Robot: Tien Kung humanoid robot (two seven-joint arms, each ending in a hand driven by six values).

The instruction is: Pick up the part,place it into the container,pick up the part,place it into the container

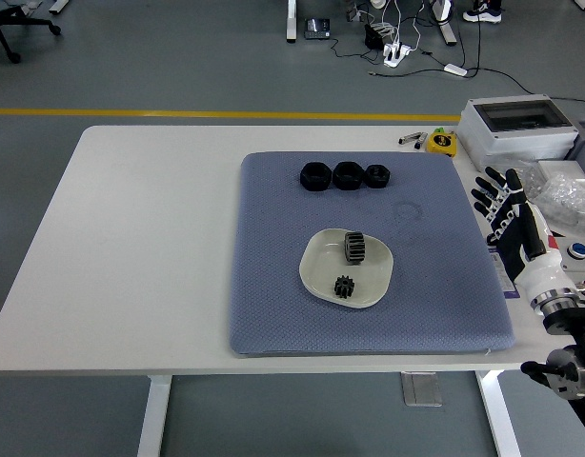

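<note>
From the head view, a white table [140, 238] holds a blue-grey mat [273, 286]. In the middle of the mat sits a pale, shallow bowl [318, 269]. Two black gears are inside it. The big gear [355, 247] stands on its edge near the back of the bowl. The small gear [345, 287] lies flat near the front. They are close but do not touch.

Near the far edge of the mat there are three black nut-shaped parts [346, 175] in a row, side by side.

The right hand [510, 211] is at the right side of the table, just past the mat's right edge. Its black fingers [485, 191] are spread apart and hold nothing. The hand is well apart from the bowl and the gears.

Behind the hand sits a grey box [516, 126] and a clear plastic bag [564, 195]. A small yellow thing [442, 142] lies near the mat's far right corner.
</note>
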